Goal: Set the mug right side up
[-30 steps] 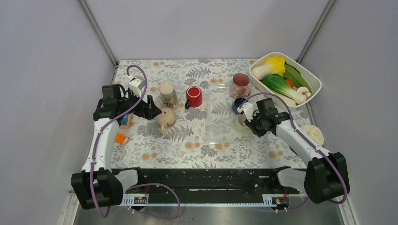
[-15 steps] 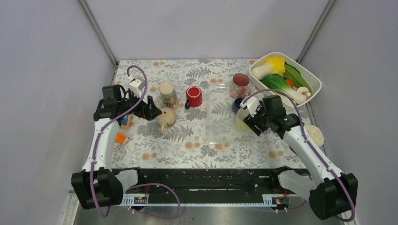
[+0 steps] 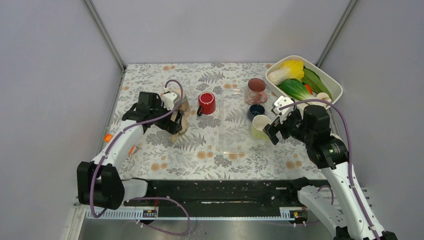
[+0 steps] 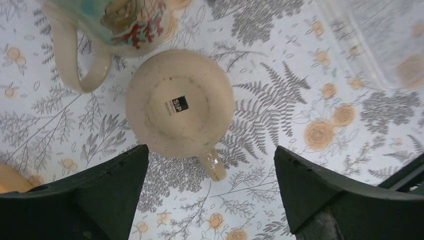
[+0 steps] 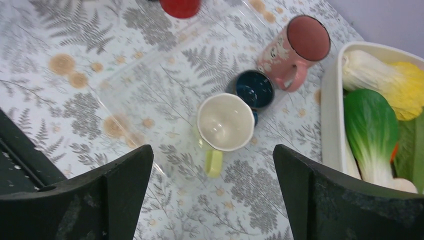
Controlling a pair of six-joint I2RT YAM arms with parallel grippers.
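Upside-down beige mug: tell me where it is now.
The beige mug stands base-up on the table's left side, beside the patterned mug, directly below the open left end effector in the left wrist view.

Mugs/cups, 6 total: 1 beige upside-down mug (image 4: 180, 102), 1 floral mug (image 4: 125, 20), 1 red mug (image 3: 207, 102), 1 pink mug (image 5: 300, 45), 1 dark-blue cup (image 5: 255, 89), 1 cream mug (image 5: 225, 121). 1 white bin (image 5: 331, 110) — veg (image 3: 295, 89) inside, 4+ pcs. 1 clear tray (image 3: 235, 140).

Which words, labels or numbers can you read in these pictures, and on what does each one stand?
"SIP" (as best it reads): white letters on a black label on the upturned base of the beige mug.
Tiny print beside that label: too small to read.
No other readable text in any view.
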